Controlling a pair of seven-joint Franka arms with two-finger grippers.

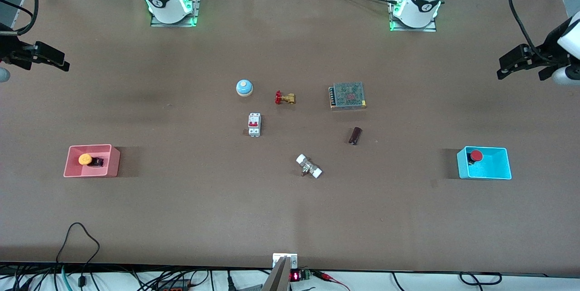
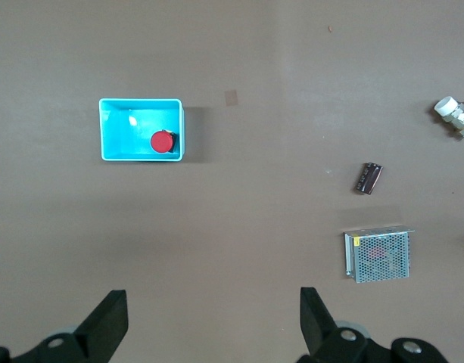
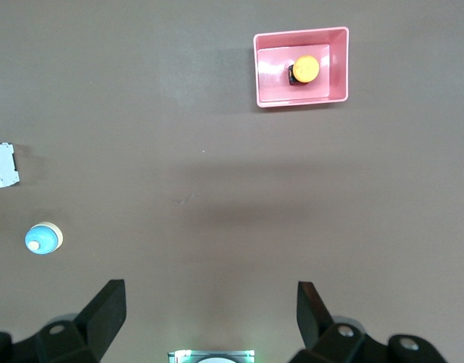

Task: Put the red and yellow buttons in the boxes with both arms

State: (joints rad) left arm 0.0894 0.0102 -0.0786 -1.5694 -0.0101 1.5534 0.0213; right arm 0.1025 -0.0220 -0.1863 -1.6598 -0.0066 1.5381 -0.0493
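Hanging high with jaws spread wide and empty, the left gripper (image 2: pixel 209 321) is up over the desk (image 1: pixel 181 218) at its own arm's end, and the right gripper (image 3: pixel 209 318) likewise at its end; both arms look parked clear, probably because nothing is left to carry. The red button (image 1: pixel 476 155) sits in a corner of the cyan box (image 1: pixel 494 171), cap up. The yellow button (image 1: pixel 86 159) stands upright in the pink box (image 1: pixel 90 173). Each box holds nothing else.
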